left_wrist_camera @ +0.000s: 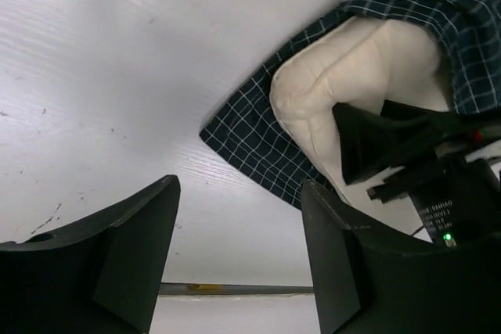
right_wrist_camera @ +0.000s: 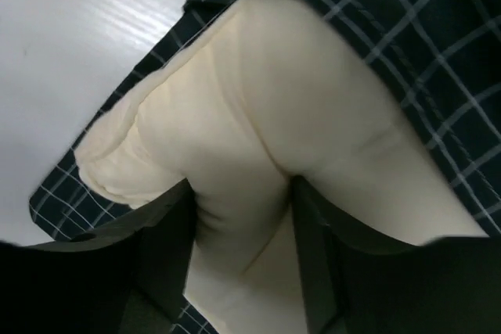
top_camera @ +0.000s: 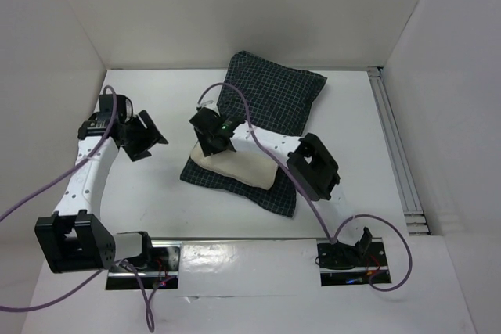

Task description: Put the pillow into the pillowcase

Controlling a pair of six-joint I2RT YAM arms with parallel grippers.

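left gripper point(left_wrist_camera: 239, 193): well to the left of the pillow point(top_camera: 235, 168), hanging over bare table point(left_wrist_camera: 117, 76). its fingers point(left_wrist_camera: 125, 256) stand wide apart with nothing between them and touch nothing.

the pillow: lies near the middle of the table, on the near end of the pillowcase point(top_camera: 270, 95). the check fabric shows beneath the pillow along its left and near edges and laps over its far, right side. the pillow's rounded left end is bare and pokes out of the fabric.

right gripper point(right_wrist_camera: 243, 189): directly over the pillow, at its far left part. its fingers point(right_wrist_camera: 329, 271) are part-way apart and straddle a raised fold of the pillow; the fold fills the gap and meets both inner faces, so the fingers have closed on it. how firm the hold is cannot be told.

hidden or unclear: how much of the pillow sits inside the pillowcase cannot be told, as the fabric covers its right side. in the overhead view the right gripper covers the pillow's far edge. no print, lettering or tag on the pillow can be made out. in the right wrist view the fingers are dark and blurred, and the fingertips are hard to trace.
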